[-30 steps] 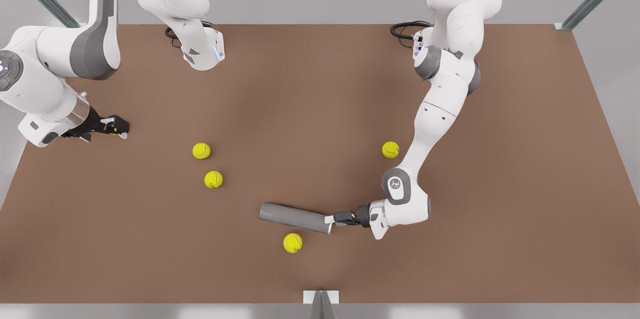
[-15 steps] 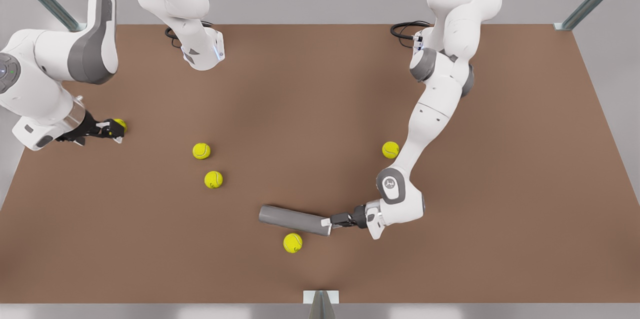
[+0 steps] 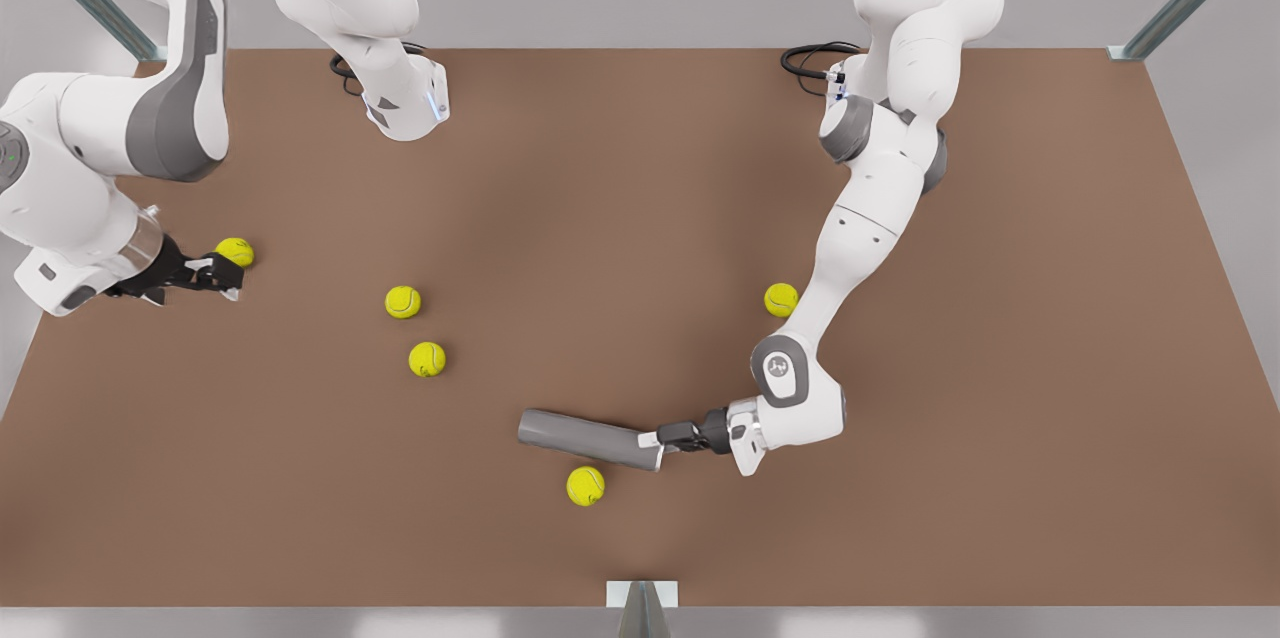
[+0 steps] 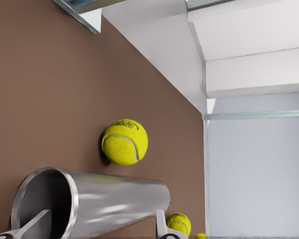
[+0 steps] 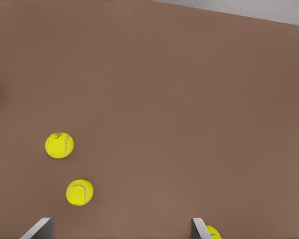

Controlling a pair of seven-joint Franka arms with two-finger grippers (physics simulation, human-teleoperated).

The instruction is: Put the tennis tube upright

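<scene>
- The right gripper point(image 3: 222, 278) hangs high above the table point(image 3: 1000, 368) at the front view's far left. Its fingers are spread wide with nothing between them. One tennis ball point(image 3: 235, 252) appears just beside its tip in that view. This arm has been moving slightly, well away from the work.
- Two more tennis balls point(image 3: 403, 302) point(image 3: 427, 359) lie near each other left of centre, apart from both grippers. They are fuzzy yellow-green spheres with pale seams, and will roll if nudged.
- The tennis tube point(image 3: 590, 439) lies on its side near the front middle of the table, tilted slightly across it. It is a plain grey cylinder; in the left wrist view its wall point(image 4: 114, 199) has a dull metallic sheen and its near end is an open mouth with a lighter rim.
- A fourth ball point(image 3: 585, 486) rests close beside the tube, on the side towards the camera; contact cannot be determined.
- The left gripper point(image 3: 655, 440) sits at the tube's open end on the front view's right. Its jaws are parted, one finger point(image 4: 32, 226) inside the mouth and the other point(image 4: 162, 224) outside the wall. Judged to be set for a rim pinch to tip the tube up; whether the pads yet press the wall cannot be told.
- A fifth ball point(image 3: 781, 299) lies behind that arm, clear of it.
</scene>
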